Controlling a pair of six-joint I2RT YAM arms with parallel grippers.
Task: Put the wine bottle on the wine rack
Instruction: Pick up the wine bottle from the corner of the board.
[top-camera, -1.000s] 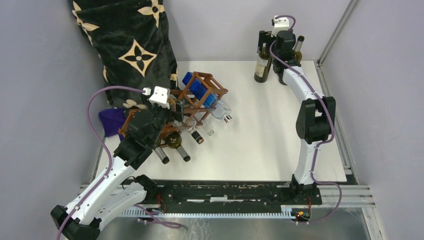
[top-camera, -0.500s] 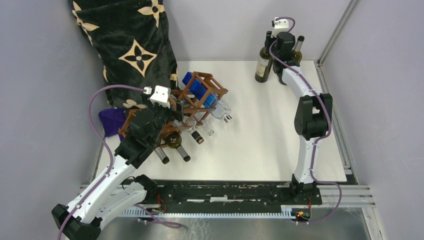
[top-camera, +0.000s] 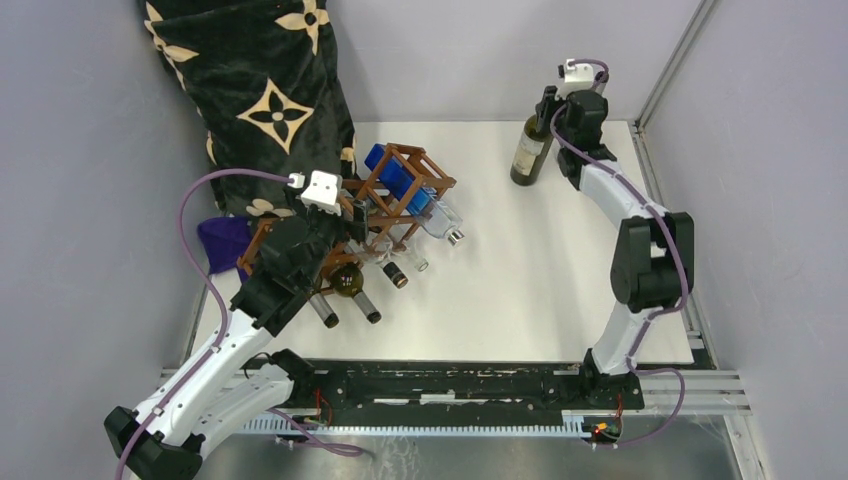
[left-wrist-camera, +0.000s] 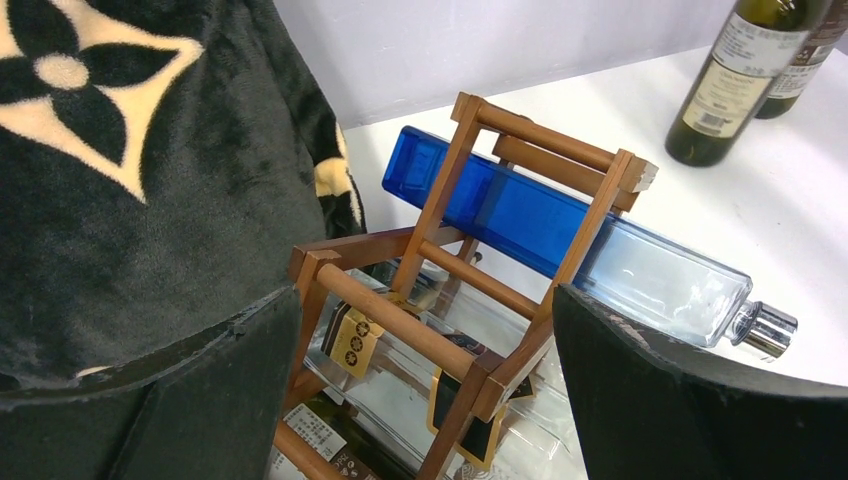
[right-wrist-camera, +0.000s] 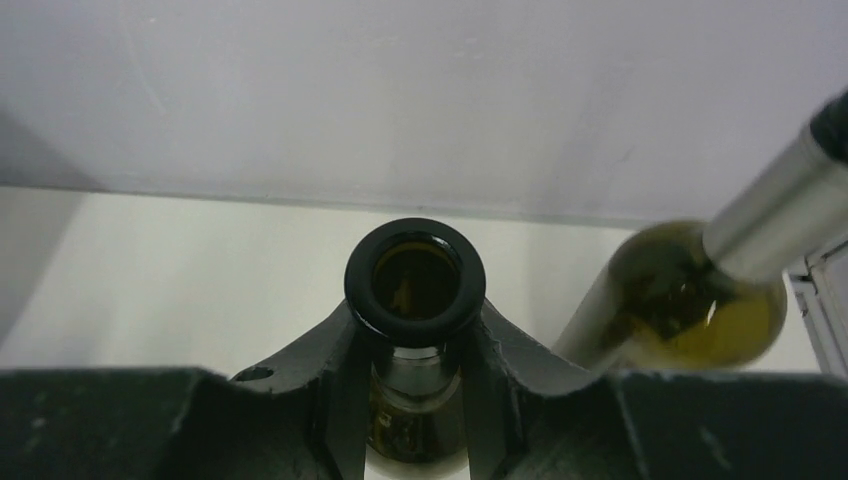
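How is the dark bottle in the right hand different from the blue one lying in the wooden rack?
The dark wine bottle stands roughly upright, its neck clamped in the right hand; the blue bottle lies slanted in the wine rack. The dark one is round, with an open mouth; the blue one is flat-sided, fading to clear, with a silver cap. Both are glass.

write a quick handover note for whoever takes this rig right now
Left tool: open, empty, at the rack.
Right tool: shut on the neck of the open bottle, far right of the table, with a second bottle beside it.
The rack stands on the left side of the table and holds a blue bottle and others.
Done: bottle gripped.
Left: carry it across and lay it in the rack.
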